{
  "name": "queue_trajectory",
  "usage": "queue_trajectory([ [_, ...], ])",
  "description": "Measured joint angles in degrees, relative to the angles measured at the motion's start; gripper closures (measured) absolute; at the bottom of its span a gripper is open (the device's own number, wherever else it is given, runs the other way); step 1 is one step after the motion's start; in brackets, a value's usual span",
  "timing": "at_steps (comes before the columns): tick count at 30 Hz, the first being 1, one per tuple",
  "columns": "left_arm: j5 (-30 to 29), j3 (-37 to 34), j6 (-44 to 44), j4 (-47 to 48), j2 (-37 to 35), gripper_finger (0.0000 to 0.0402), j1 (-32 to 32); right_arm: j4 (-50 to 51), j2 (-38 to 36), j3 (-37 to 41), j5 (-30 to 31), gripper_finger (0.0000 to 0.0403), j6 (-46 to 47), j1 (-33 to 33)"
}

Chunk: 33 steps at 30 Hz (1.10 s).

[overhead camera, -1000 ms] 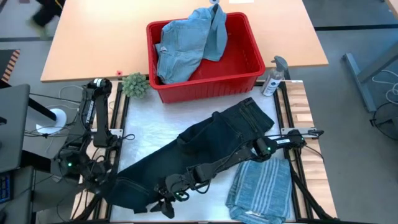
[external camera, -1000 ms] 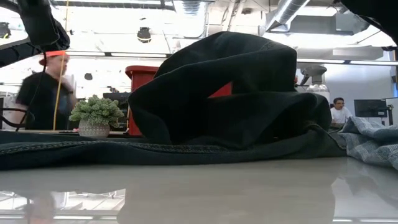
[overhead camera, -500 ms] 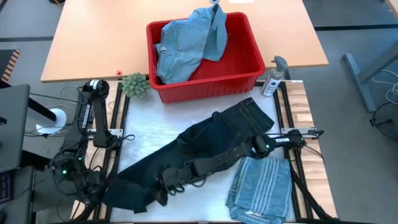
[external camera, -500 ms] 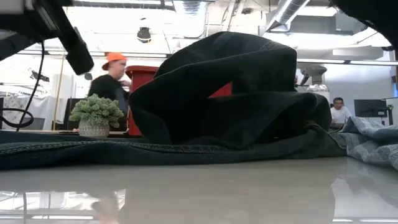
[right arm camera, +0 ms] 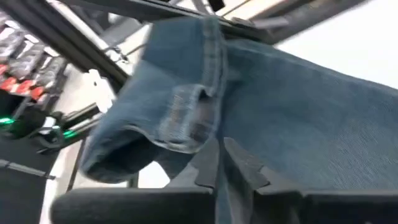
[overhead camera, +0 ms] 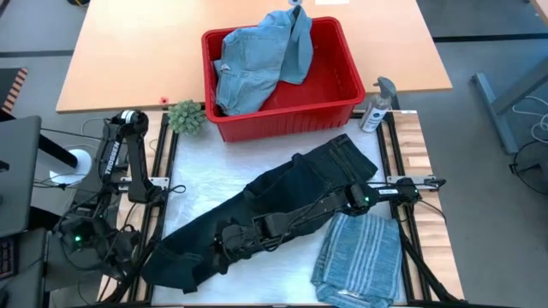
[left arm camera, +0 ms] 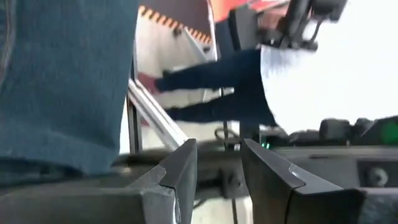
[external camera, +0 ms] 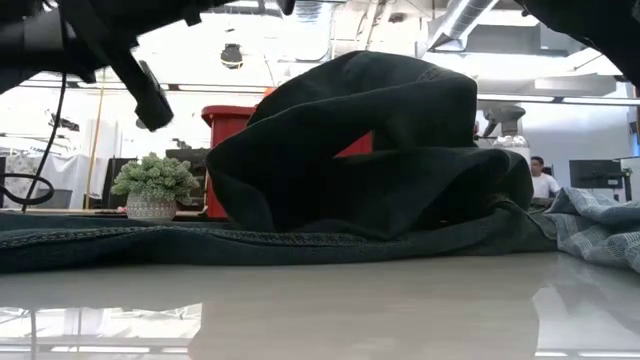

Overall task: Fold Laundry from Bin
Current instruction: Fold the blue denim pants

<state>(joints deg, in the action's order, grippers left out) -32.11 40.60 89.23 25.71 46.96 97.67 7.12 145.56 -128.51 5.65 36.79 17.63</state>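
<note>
Left hand is held raised at the tabletop's near left corner, beside the leg end of the dark trousers. Its fingers are seen apart with nothing between them, so it is released. Blue cloth is seen just beside one finger, but no grip on it is shown.

Further right, the right hand is reached far across the tabletop along the trousers. In its wrist view its fingers are drawn nearly together on a folded edge of the fabric, so it is judged to be grasping the trousers. The trousers are spread in a long diagonal across the tabletop, from the near left corner up toward the bin. The upper part is bunched into a hump, and no tidy fold is seen in them yet.

At the back of the tabletop the red bin is seen with light blue denim pieces heaped inside, one draped over its far rim. These are not yet taken out.

At the near right a striped shirt is laid in a compact rectangle and is taken as finished.

One garment is thus judged done and one is in hand. The bin's contents are left, so the task is judged well short of halfway.
</note>
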Motion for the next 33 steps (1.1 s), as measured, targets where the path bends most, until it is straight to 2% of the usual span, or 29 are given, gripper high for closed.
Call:
queue_trajectory([
  [4, -6.4, 0.0, -0.2, 0.2, -0.1, 0.0287, -0.1, -0.1, 0.1, 0.0, 0.3, 0.0387, 2.0, 0.1],
  [10, -11.9, 0.0, -0.3, -0.3, -0.1, 0.0287, -0.1, -1.1, 0.0, 0.0, 4.7, 0.0381, 3.2, 1.3],
  [14, -14.8, 0.0, -3.4, -2.6, -0.1, 0.0287, -0.1, -2.4, 0.5, 0.0, 9.1, 0.0383, 3.7, 2.5],
  [16, -16.0, 0.0, -4.6, -3.1, -0.1, 0.0287, -0.1, -5.4, 1.9, -0.3, 9.4, 0.0384, 4.8, 2.7],
  [21, -18.6, 0.0, -4.8, -3.2, -0.1, 0.0287, -0.3, -4.7, 8.3, -6.3, 7.8, 0.0384, 6.5, 2.8],
  [23, -19.3, 0.0, -5.5, -3.2, -0.1, 0.0287, -0.2, -8.8, 8.6, -5.4, 7.2, 0.0384, 8.1, 2.4],
  [25, -20.0, 0.0, -5.6, -3.2, -0.1, 0.0287, -0.2, -8.3, 8.5, -5.5, 4.1, 0.0384, 9.7, 1.8],
  [28, -21.4, 0.0, -5.7, -3.2, -0.1, 0.0287, -0.3, -8.9, 9.2, -6.4, 2.6, 0.0384, 8.2, 1.4],
  [31, -23.2, 0.0, -6.4, -3.1, -0.1, 0.0287, -0.3, -19.2, 9.5, -6.2, -1.3, 0.0384, 5.2, 0.8],
  [33, -24.2, 0.0, -7.2, -3.1, -0.1, 0.0287, -0.4, -31.1, 9.4, -6.4, -8.0, 0.0384, 0.8, 0.8],
])
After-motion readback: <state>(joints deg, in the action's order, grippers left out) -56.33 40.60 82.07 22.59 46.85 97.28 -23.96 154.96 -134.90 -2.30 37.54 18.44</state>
